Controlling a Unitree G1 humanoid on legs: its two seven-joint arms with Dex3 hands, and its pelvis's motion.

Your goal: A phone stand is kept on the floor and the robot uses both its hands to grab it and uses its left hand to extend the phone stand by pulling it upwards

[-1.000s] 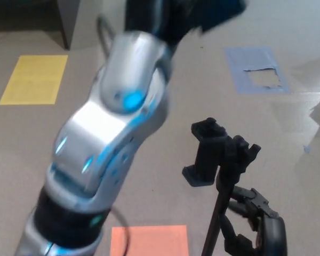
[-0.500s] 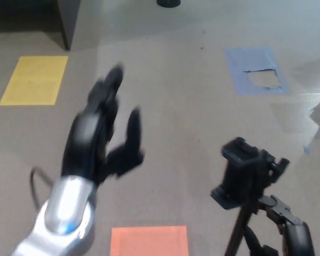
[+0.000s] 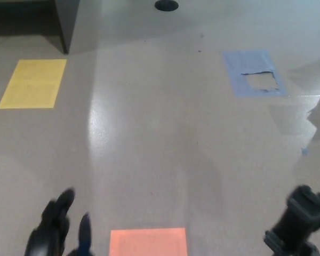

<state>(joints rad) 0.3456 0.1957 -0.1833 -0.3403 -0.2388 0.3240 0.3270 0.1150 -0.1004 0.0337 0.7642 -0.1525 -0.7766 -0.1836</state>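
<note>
Now the stand (image 3: 301,221) sits at my five o'clock, only its black phone clamp showing at the lower right edge of the head view; the pole and whatever grips it lie below the frame. My right hand is out of view, so I can't say whether it has the pole. My left hand (image 3: 54,229) hangs low at seven o'clock, well apart from the stand, fingers (image 3: 64,201) spread and holding nothing.

I judge the pull-up step is either finished or broken off: the left hand is off the stand, and I can't tell from this how far the pole is extended. If more height is wanted, the next move calls for bringing the left hand back across to the clamp head, closing on it, and drawing straight up while the right steadies the pole below.

Against half a second ago, the left hand has dropped from mid-frame to the bottom edge, and the clamp has slid down and to the right. The floor patches — yellow (image 3: 33,82) at ten o'clock, blue (image 3: 253,72) at two, orange (image 3: 148,242) at six — barely shifted, so the stand itself moved.
</note>
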